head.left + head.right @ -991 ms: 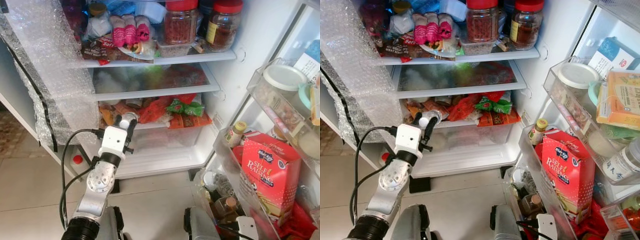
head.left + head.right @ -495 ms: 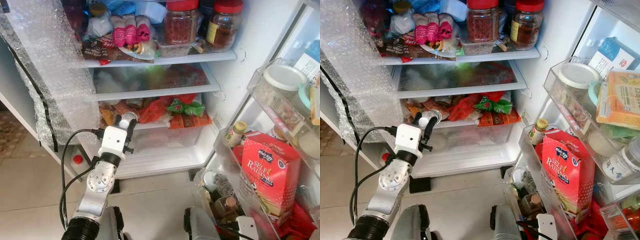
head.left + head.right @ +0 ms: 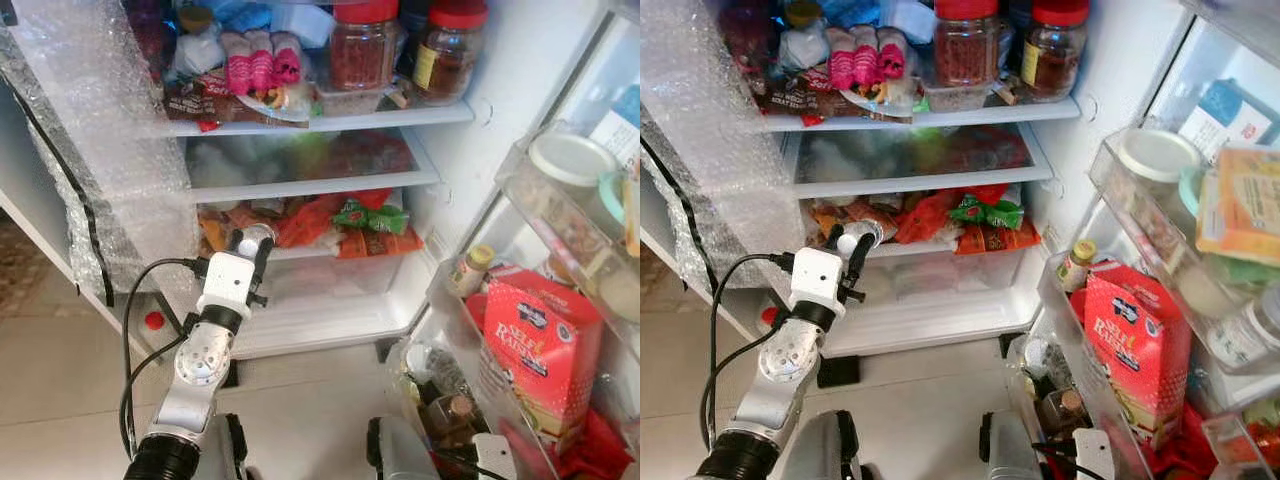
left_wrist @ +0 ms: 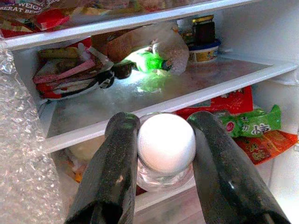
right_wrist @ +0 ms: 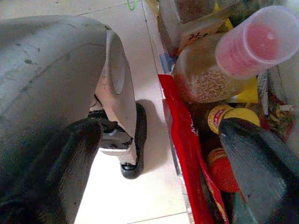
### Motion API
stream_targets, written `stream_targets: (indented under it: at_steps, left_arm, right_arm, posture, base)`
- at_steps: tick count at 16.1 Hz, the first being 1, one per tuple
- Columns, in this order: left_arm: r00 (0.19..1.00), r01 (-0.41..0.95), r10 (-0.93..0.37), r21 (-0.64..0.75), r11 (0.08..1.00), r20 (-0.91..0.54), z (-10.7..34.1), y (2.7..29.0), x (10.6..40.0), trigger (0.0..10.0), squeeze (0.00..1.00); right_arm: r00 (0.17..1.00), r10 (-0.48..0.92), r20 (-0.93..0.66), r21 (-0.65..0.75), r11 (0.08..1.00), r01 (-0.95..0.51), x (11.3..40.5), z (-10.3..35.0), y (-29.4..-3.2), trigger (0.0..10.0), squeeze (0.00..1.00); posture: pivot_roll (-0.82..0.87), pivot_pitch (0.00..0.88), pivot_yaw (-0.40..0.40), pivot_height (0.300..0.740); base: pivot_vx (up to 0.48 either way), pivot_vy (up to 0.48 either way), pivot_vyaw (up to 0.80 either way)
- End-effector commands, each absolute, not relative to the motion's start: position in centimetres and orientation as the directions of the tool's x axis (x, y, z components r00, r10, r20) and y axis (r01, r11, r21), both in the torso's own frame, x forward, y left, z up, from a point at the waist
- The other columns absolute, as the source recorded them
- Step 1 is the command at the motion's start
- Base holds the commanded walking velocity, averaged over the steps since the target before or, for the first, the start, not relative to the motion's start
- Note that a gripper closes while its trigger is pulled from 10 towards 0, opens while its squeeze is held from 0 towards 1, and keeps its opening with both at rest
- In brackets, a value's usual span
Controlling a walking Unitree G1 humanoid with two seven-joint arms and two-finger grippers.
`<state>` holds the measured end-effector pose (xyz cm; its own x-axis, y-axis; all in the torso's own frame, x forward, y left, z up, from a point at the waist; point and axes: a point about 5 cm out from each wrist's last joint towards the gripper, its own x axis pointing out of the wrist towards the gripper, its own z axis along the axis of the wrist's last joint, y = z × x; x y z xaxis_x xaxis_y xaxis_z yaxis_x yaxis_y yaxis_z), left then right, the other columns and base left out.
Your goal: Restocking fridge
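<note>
A small clear jar with a white cap (image 4: 166, 142) sits between the two black fingers (image 4: 117, 168) of my left gripper (image 3: 250, 241), which is shut on it. The gripper is raised in front of the open fridge, level with the low shelf of red, orange and green snack packets (image 3: 340, 222). Above that is a frosted glass shelf (image 3: 310, 185) with bagged food behind it. My right gripper (image 5: 163, 158) hangs low beside the door's bottom rack, fingers spread wide with nothing between them.
The top shelf holds red-lidded jars (image 3: 360, 45) and pink packs (image 3: 260, 60). Bubble wrap (image 3: 100, 130) hangs along the fridge's left side. The open door on the right carries a red box (image 3: 540, 340) and bottles (image 3: 468, 268). A clear drawer (image 3: 320, 285) sits below the packets.
The picture has shifted a little and the door side is blurrier. My left gripper keeps the jar at the same spot before the lower shelf.
</note>
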<state>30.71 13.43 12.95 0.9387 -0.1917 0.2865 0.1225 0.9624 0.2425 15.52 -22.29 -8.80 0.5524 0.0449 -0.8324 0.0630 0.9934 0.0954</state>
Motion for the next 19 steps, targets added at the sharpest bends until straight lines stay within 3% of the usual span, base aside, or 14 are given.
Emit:
stream_targets:
  at_steps: [1,19]
  left_arm:
    - [0.935,0.122,-0.198,0.258,0.958,0.294,13.0,13.2,30.7,10.0,0.0]
    - [0.913,0.127,-0.228,0.295,0.947,0.339,14.1,12.8,30.9,10.0,0.0]
  right_arm:
    - [0.54,0.086,-0.837,0.128,0.991,0.041,15.1,-9.1,-21.5,10.0,0.0]
    - [0.531,0.096,-0.842,0.134,0.99,0.035,15.1,-9.2,-21.3,10.0,0.0]
  posture:
    - [-0.2,0.111,-0.039,0.606]
    - [-0.2,0.108,-0.037,0.606]
  base:
    - [0.27,0.0,0.0]
    - [0.273,0.0,0.0]
